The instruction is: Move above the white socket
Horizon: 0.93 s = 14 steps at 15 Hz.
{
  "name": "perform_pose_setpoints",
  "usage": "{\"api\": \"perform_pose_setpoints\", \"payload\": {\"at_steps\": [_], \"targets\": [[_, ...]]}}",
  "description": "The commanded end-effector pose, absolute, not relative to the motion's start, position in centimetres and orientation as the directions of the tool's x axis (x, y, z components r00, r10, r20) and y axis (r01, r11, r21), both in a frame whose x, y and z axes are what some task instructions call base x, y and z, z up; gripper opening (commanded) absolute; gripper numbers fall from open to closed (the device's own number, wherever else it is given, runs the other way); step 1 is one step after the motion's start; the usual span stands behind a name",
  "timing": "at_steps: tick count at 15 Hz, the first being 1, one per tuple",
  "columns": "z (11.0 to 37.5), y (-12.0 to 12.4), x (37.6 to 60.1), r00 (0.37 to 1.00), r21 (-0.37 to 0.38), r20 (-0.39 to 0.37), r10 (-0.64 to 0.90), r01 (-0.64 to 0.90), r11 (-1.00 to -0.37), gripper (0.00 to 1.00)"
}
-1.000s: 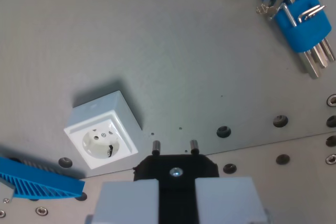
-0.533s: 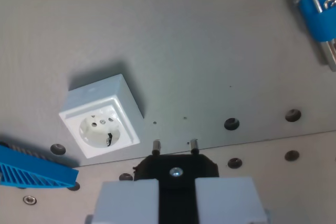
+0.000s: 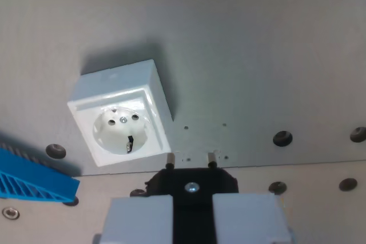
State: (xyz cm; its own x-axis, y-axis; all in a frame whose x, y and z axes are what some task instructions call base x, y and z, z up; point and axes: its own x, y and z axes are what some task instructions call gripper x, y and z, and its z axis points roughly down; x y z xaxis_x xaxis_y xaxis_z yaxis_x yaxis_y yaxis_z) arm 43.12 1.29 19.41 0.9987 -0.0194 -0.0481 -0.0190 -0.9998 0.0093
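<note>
Wrist view: grey surface, white socket left of centre, claw at bottom edge.

Grey surface fills frame; lighter panel along bottom, dotted with dark holes and screws. White socket sits on surface toward the wrist view's left, square housing turned slightly askew, round recess facing up with two pin holes, a centre screw and a dark earth clip visible. Blue ribbed part at lower left edge, just beside socket's lower left corner; contact not discernible. Claw at bottom centre: two pale grey finger blocks closed tight on black plug, no gap either side of it. Plug's two metal pins point away from camera, tips just right of socket's lower right corner, not over the recess.
</note>
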Motion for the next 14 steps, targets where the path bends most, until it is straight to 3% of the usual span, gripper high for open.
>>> {"api": "perform_pose_setpoints", "payload": {"at_steps": [1, 14], "targets": [[17.6, 2.5, 41.7, 0.993, 0.007, 0.066, 0.099, 0.098, -0.995, 0.00], [11.2, 6.2, 38.7, 0.989, 0.009, 0.062, 0.135, 0.134, -0.991, 0.00]]}}
